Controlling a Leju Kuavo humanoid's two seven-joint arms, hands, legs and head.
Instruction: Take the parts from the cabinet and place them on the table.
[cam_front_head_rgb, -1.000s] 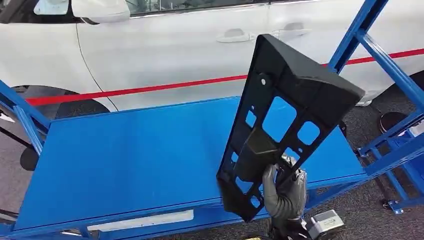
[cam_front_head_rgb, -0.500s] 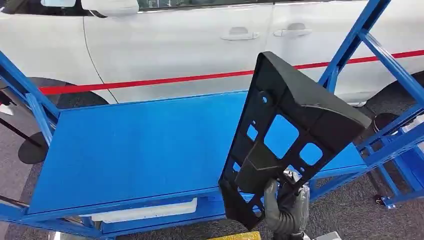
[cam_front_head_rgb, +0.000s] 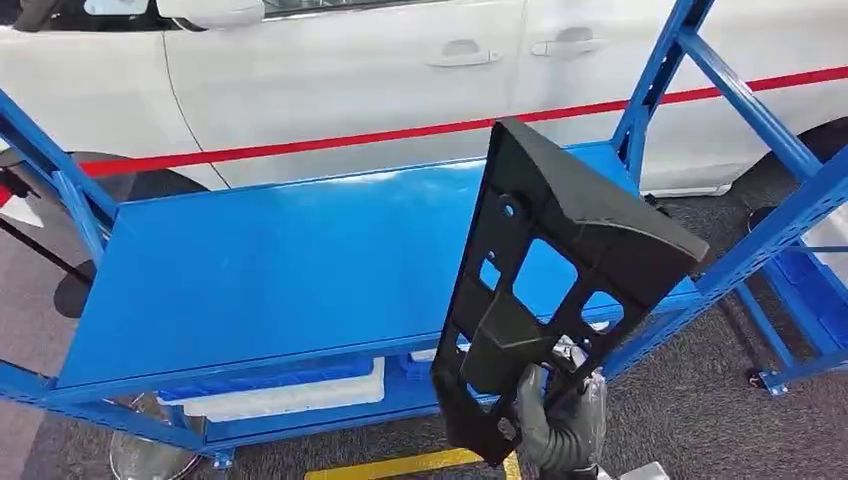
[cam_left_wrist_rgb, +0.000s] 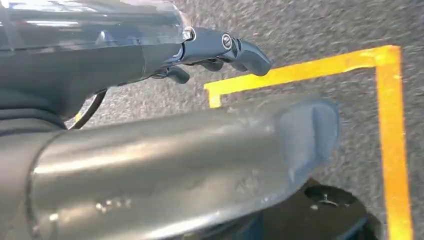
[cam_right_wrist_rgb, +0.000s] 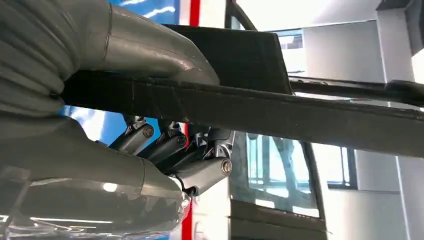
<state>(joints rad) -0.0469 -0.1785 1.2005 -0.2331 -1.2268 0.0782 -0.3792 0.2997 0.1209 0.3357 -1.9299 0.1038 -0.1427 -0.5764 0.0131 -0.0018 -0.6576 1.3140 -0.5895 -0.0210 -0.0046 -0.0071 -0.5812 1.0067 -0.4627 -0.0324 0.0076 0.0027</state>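
head view, part: black part (cam_front_head_rgb: 560, 270) stands near-upright, tilted right, its lower end gripped by right hand (cam_front_head_rgb: 560, 425); it hangs over the near right corner of the blue rack (cam_front_head_rgb: 260, 270), not touching the top
head view, change: whole scene has shifted since the earlier frames — rack edge sits higher, lower shelf and yellow floor tape (cam_front_head_rgb: 400, 466) now show; camera moved, likely the robot stepping or leaning; grip on the part looks unchanged
head view, background: white car (cam_front_head_rgb: 350, 80) beyond the rack, blue rack frame (cam_front_head_rgb: 740, 110) on the right
left wrist view, left hand: left hand (cam_left_wrist_rgb: 220, 50) hangs over grey floor with yellow tape; fingers open, holding nothing
right wrist view, right hand: thumb and fingers (cam_right_wrist_rgb: 200, 172) clamp the part's dark edge between them
meaning: part not yet set down; judged next need is carrying it away from the blue rack to the table
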